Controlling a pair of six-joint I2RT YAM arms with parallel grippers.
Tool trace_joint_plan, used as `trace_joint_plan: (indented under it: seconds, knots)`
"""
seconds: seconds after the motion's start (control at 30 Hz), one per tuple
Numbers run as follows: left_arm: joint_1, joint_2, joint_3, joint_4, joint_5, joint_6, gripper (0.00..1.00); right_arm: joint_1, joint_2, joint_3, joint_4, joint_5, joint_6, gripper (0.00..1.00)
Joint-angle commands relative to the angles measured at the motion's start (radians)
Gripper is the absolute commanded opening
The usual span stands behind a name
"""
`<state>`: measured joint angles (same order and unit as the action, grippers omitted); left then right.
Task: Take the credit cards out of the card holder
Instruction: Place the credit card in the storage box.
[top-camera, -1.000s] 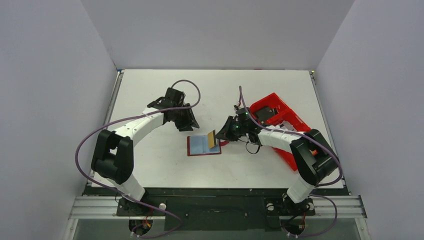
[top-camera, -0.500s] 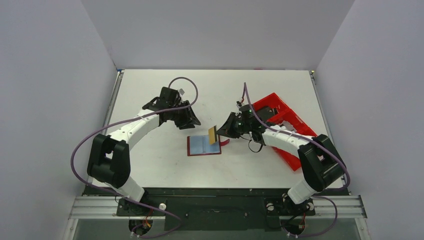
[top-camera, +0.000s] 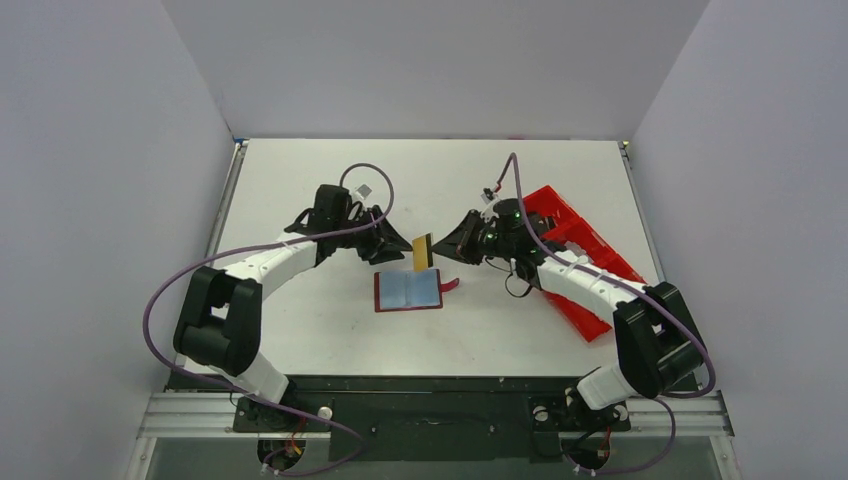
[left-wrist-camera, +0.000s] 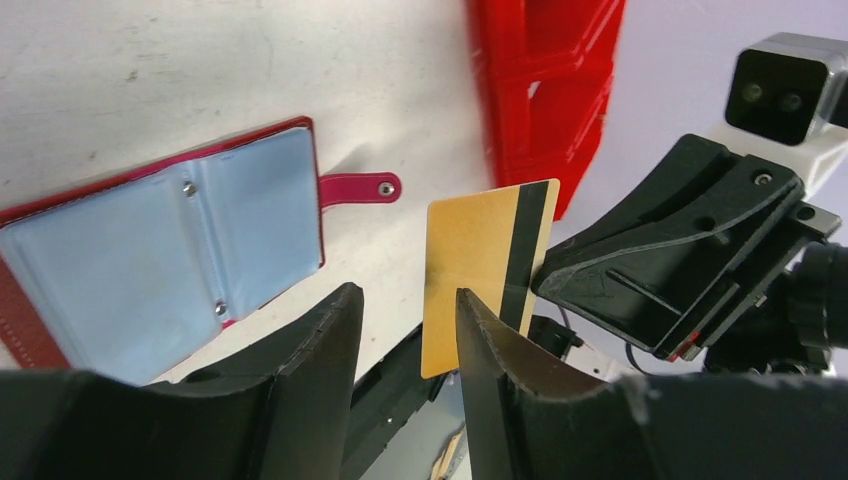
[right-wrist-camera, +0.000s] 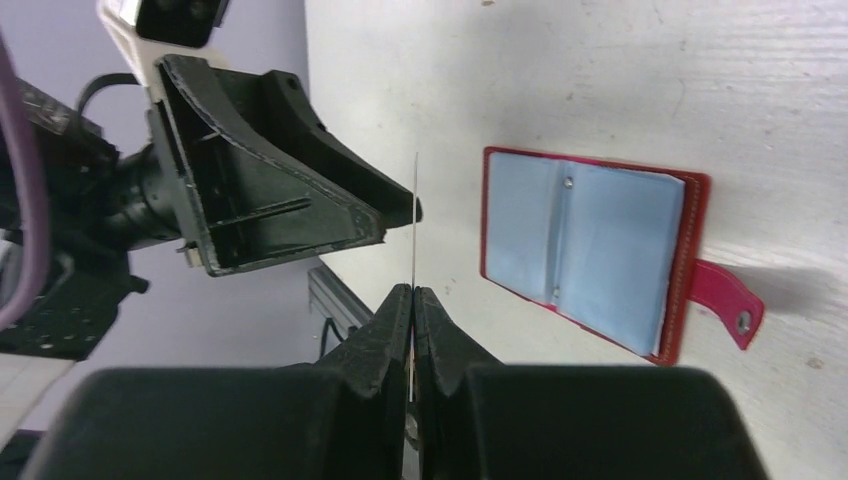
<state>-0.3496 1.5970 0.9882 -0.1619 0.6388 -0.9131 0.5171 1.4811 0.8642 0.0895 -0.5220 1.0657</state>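
My right gripper is pinched shut on the dark-striped edge of the tan card. It holds the card upright in the air, just above the far right corner of the card holder and clear of it. The holder lies spread open on the table, pale blue sleeves up, with its pink snap strap sticking out on its right. My left gripper hovers beyond the holder's far edge, facing the card with a narrow gap between its fingers and holding nothing. A red tray stands tilted, well to the right of the holder.

I judge the first card is out and I am about to pass it across or carry it off. A handover would need my left fingers brought squarely onto the card's free edge and closed before my right lets go. The holder then needs checking for a second card.

The left wrist view shows the card's broad face with its dark stripe, and one corner showing in the gap between my left fingers. The right wrist view shows the same card edge-on as a thin line, with a left fingertip just beside it. I cannot tell whether they touch. No view shows whether a blue card sits inside the blue sleeves.
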Motion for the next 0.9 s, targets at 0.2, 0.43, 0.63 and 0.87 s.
trace_joint_plan:
  seconds: [0.2, 0.43, 0.63, 0.87]
  knots:
    - [0.021, -0.050, -0.067, 0.377, 0.174, -0.188, 0.37, -0.018, -0.021, -0.012, 0.257, -0.107, 0.165, 0.00]
    - [0.021, -0.047, -0.095, 0.488, 0.207, -0.263, 0.36, -0.017, -0.007, -0.017, 0.278, -0.116, 0.177, 0.00]
    - [0.023, -0.042, -0.107, 0.547, 0.223, -0.320, 0.13, -0.018, -0.001, -0.021, 0.276, -0.113, 0.168, 0.00]
    - [0.023, -0.039, -0.111, 0.578, 0.233, -0.342, 0.00, -0.016, -0.006, -0.018, 0.272, -0.107, 0.148, 0.34]
